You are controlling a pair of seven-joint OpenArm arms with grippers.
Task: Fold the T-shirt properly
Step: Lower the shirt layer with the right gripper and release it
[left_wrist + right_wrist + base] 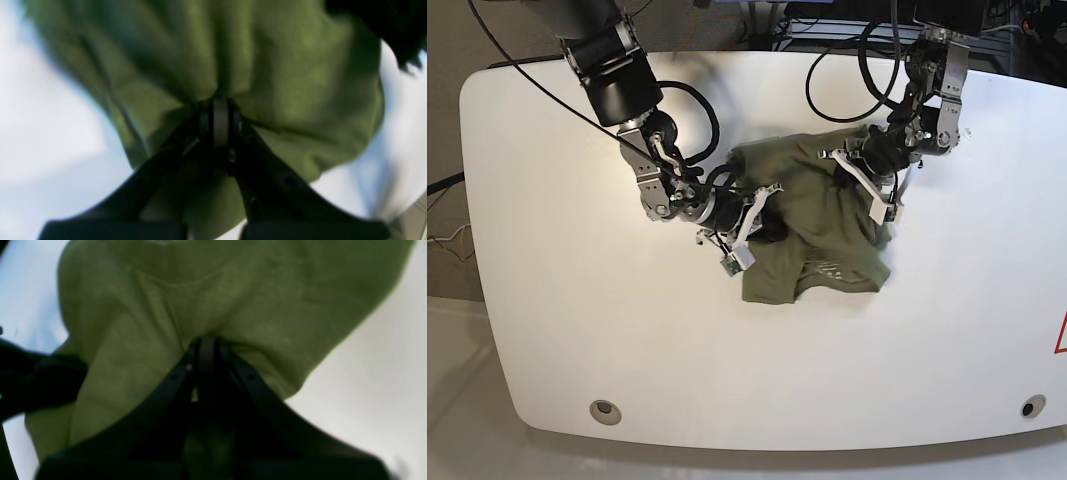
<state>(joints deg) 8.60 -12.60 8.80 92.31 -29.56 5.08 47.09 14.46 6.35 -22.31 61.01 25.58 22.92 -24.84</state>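
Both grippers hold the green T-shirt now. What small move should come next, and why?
Probably draw the two arms slowly apart. The left gripper and right gripper are each shut on the T-shirt, which hangs bunched and wrinkled over the table; it needs spreading flat before folding.

No readable text, brand or number anywhere; only a partial red triangular mark (1061, 335) was cut off at the table's (547, 300) right edge in the base view, content illegible; both wrist views too blurred for any lettering
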